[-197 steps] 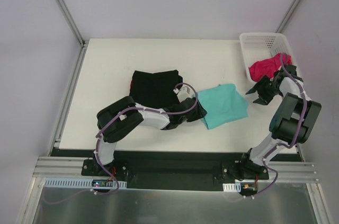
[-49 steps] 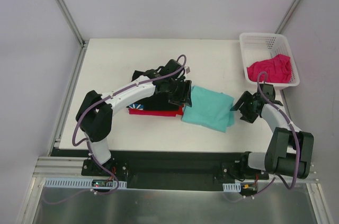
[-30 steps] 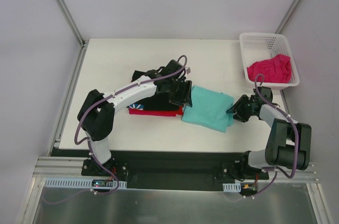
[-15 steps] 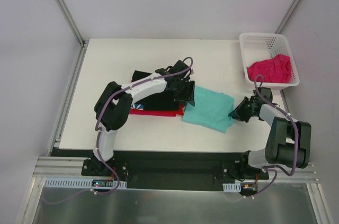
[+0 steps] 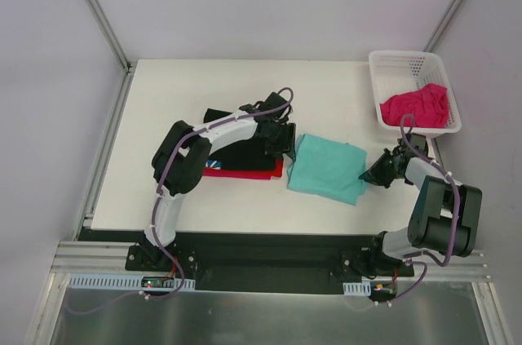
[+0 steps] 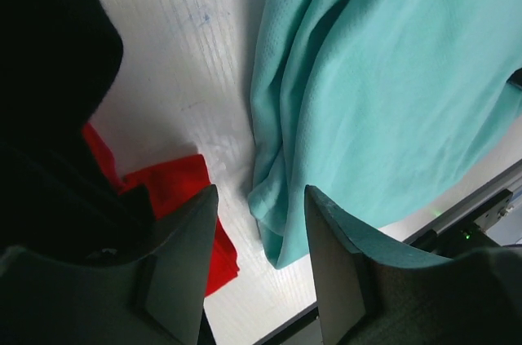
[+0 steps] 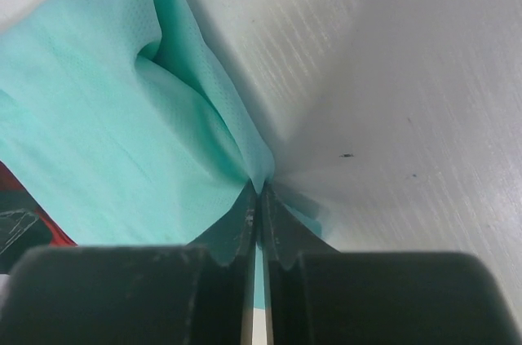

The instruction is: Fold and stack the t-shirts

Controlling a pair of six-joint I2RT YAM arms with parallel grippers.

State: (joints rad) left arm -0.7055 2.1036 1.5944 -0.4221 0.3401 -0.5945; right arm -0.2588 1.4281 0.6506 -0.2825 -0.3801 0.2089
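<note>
The teal-green t-shirt [image 5: 326,167] lies loosely folded in the middle of the table. My right gripper [image 5: 369,174] is shut on its right edge, and the cloth puckers into the pinched jaws [image 7: 259,190]. To the left, the black t-shirt [image 5: 236,145] rests on the red t-shirt [image 5: 245,170]. My left gripper [image 5: 282,139] hovers open over the gap between that stack and the teal shirt's left hem [image 6: 269,223], holding nothing. The red shirt's corner [image 6: 183,190] shows under the left finger. The magenta-pink t-shirt [image 5: 416,106] is bunched in the basket.
The white lattice basket [image 5: 400,64] stands at the table's back right corner, just behind the right arm. The table's front edge [image 5: 269,231] runs close below the teal shirt. Bare white table shows to the left and behind the stack.
My right gripper has shut on the teal shirt's right edge and drawn it slightly right. The left gripper has drawn back from the teal shirt's left edge, still open.
</note>
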